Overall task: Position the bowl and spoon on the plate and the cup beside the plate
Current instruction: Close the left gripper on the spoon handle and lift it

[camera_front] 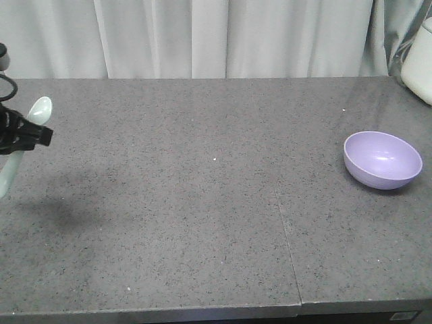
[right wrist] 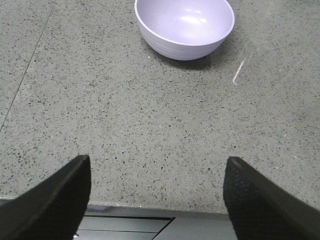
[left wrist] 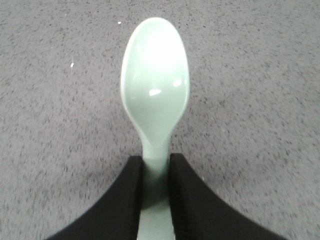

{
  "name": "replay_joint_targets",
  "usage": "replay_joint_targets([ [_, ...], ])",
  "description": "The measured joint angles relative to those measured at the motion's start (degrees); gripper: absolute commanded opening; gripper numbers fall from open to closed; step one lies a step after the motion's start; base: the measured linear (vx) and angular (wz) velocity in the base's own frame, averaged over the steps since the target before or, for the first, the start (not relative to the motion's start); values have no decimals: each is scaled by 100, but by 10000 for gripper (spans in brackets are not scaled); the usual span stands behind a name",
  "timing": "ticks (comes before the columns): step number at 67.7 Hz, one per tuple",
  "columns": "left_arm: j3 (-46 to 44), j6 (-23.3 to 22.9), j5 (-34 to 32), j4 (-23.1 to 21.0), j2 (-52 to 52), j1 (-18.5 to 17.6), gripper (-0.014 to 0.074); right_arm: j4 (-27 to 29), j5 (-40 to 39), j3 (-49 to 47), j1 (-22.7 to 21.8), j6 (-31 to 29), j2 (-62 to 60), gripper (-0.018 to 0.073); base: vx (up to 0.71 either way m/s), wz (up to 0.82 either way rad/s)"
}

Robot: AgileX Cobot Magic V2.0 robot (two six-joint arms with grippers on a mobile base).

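On my left wrist feed the left gripper point(left wrist: 156, 162) has its two black fingers point(left wrist: 125, 200) pressed against either side of the neck of the spoon point(left wrist: 156, 85), just below the scoop. The hollow faces the camera and the scoop points away from the wrist. From the front view I see that spoon at the far left edge of the worktop point(camera_front: 202, 189), tilted, with the scoop end higher and toward the back and the handle end poking out below the gripper. A soft shadow lies on the surface beneath it. The right gripper point(right wrist: 157, 161) has its fingers spread wide with nothing between them, over the front edge of the worktop. The bowl point(camera_front: 383, 158) stands upright and empty near the right edge, about halfway between front and back, well apart from the right gripper. A pale curtain point(camera_front: 202, 34) hangs behind the back edge.
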Motion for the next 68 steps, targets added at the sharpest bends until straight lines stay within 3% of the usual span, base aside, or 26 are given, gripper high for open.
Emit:
replay_joint_targets([
  [14, 1099, 551, -232, -487, -1167, 0, 20, 0, 6, 0, 0, 0, 0, 537, 0, 0],
  [41, 2543, 2381, -362, -2332, -2276, -20, 20, 0, 10, 0, 0, 0, 0, 537, 0, 0],
  [53, 2774, 2952, -372, -2920, -2427, -468, 20, 0, 23, 0, 0, 0, 0, 537, 0, 0],
  [68, 2793, 3117, -372, -3051, -2433, -1134, 20, 0, 27, 0, 0, 0, 0, 537, 0, 0],
])
